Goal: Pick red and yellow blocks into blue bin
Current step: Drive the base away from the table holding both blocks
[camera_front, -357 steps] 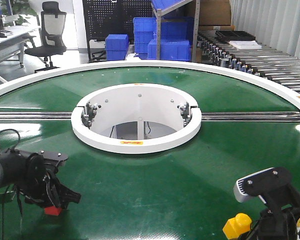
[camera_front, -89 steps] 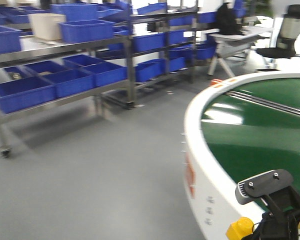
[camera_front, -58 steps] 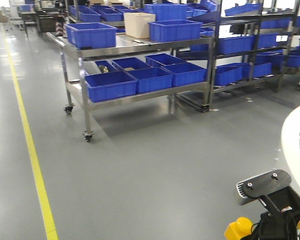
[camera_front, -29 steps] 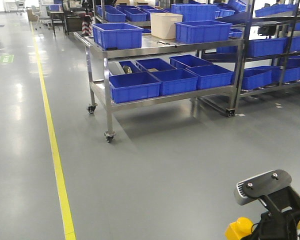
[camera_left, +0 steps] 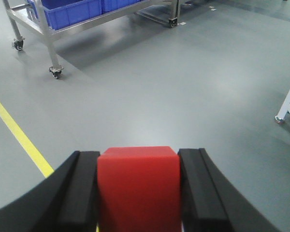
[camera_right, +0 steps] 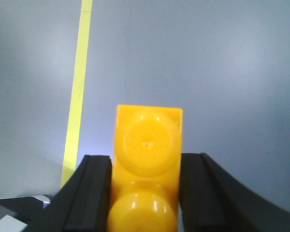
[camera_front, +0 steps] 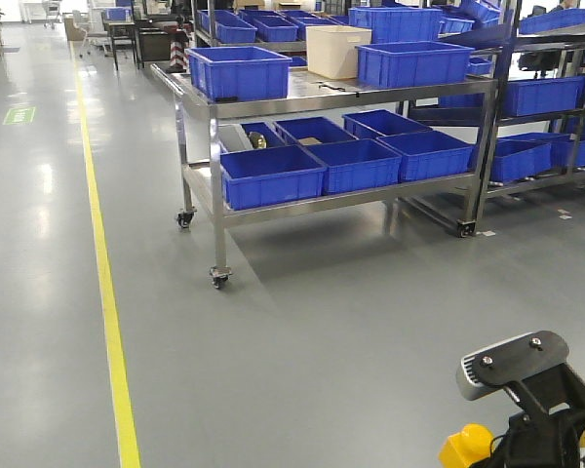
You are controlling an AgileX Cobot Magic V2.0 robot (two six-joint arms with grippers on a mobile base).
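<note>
1. Half a second on, the steel cart (camera_front: 217,195) has slid slightly right and nearer in the front view as my base rolls toward it.
2. My left gripper (camera_left: 137,157) pinches the red cube (camera_left: 137,193), its pads (camera_left: 82,193) pressed against both sides, with bare floor (camera_left: 183,87) beneath.
3. My right gripper (camera_right: 148,162) is clamped on the yellow brick (camera_right: 147,130), whose studs face the wrist camera. The brick also shows at the front view's lower right.
4. Progress, as I judge it: both blocks are picked up and carried, and neither is dropped yet. The rest of the approach and both releases remain.
5. Blue bins (camera_front: 242,78) sit on the cart well ahead of both hands, with none under either. I cannot tell which one is the target.
</note>
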